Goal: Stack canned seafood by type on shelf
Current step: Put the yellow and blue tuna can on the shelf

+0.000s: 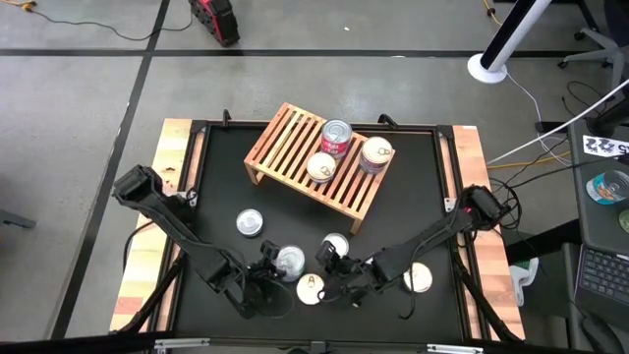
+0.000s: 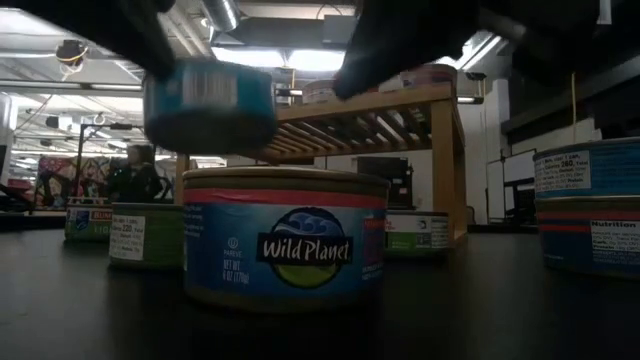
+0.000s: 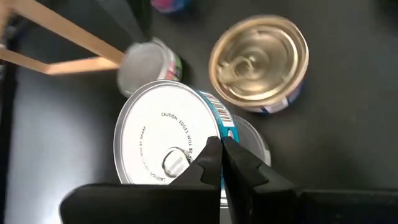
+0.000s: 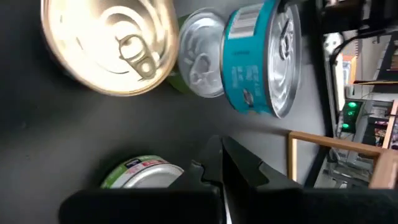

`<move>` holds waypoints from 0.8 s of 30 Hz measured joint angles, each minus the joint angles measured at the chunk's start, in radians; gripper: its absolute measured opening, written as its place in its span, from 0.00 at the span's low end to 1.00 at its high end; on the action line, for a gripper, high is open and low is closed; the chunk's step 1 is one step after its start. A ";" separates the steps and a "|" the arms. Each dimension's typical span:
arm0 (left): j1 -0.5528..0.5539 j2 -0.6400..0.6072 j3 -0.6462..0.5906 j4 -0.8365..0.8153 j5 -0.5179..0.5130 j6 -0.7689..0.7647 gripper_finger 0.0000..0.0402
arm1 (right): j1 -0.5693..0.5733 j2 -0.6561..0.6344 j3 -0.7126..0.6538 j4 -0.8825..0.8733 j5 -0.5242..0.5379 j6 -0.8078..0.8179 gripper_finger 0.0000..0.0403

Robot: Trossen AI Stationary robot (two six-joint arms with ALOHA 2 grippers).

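While the left gripper (image 1: 278, 264) hangs above the table (image 1: 216, 187), we see its fingers (image 3: 208, 163) clamped on a blue can (image 2: 210, 103), lifted clear of the black top. Just under those fingers sits another can (image 3: 255, 140); a gold-lidded can (image 3: 260, 62) lies beyond them. Right gripper (image 1: 331, 264) is low nearby, fingers (image 4: 211, 162) pressed together, empty. The shelf (image 1: 295, 143) is well ahead of both, carrying three cans (image 1: 336, 137).

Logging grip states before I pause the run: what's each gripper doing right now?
Left gripper: at a raised blue-sided tin; shut on it.
Right gripper: shut, holding nothing.
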 joint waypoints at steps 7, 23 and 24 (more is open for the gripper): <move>0.021 -0.098 0.000 -0.040 -0.038 0.006 0.00 | 0.000 -0.071 0.000 -0.027 0.009 0.003 0.02; 0.211 -0.370 0.000 -0.129 -0.103 0.244 0.00 | 0.000 -0.229 0.000 -0.069 0.044 0.016 0.02; 0.232 -0.386 0.000 -0.129 -0.103 0.267 0.00 | 0.000 -0.235 0.000 -0.071 0.045 0.016 0.02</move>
